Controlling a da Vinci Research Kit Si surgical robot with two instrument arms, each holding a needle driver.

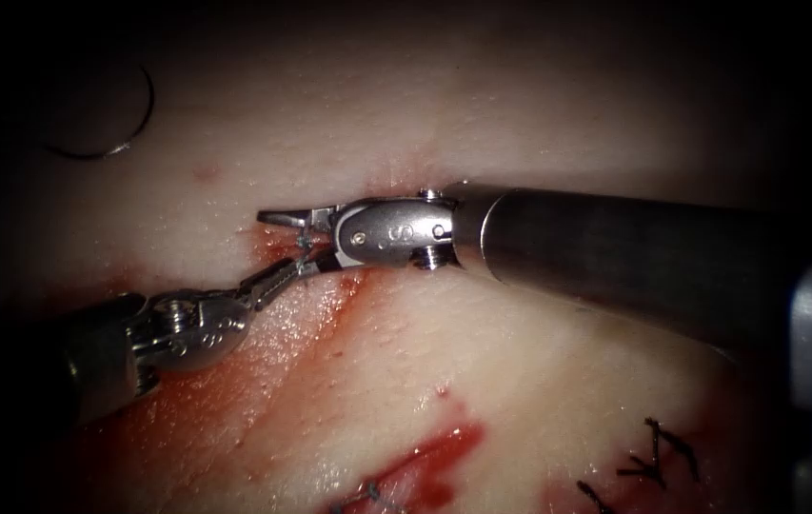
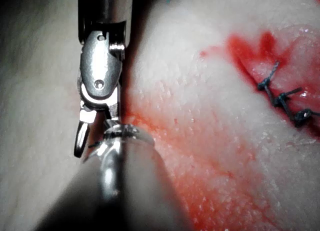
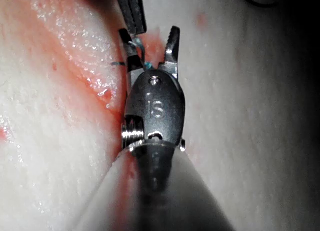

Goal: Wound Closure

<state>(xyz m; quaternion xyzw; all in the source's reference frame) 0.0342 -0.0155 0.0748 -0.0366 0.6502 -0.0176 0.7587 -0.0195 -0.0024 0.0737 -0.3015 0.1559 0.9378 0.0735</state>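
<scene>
The curved needle [image 1: 112, 122] lies free on the tissue [image 1: 539, 362] at the far upper left, left of the cut, held by neither tool and not in the tissue. My right tool [image 1: 284, 243] reaches in from the right over the red end of the cut, its jaws open around a short strand of blue thread [image 3: 138, 47]. Coming from the lower left, my left tool [image 1: 306, 266] has its jaws shut on that thread right under the right tool's lower jaw. The right wrist view has the right tool [image 3: 149, 33] open, with the left tool's shut tips [image 3: 136, 26] at the thread.
Red fluid [image 1: 320, 324] streaks the tissue below the tools and pools lower down [image 1: 444, 457]. Dark finished stitches [image 1: 658, 457] sit at the lower right, and also appear in the left wrist view [image 2: 285, 98]. The right shaft [image 1: 615, 257] crosses the middle.
</scene>
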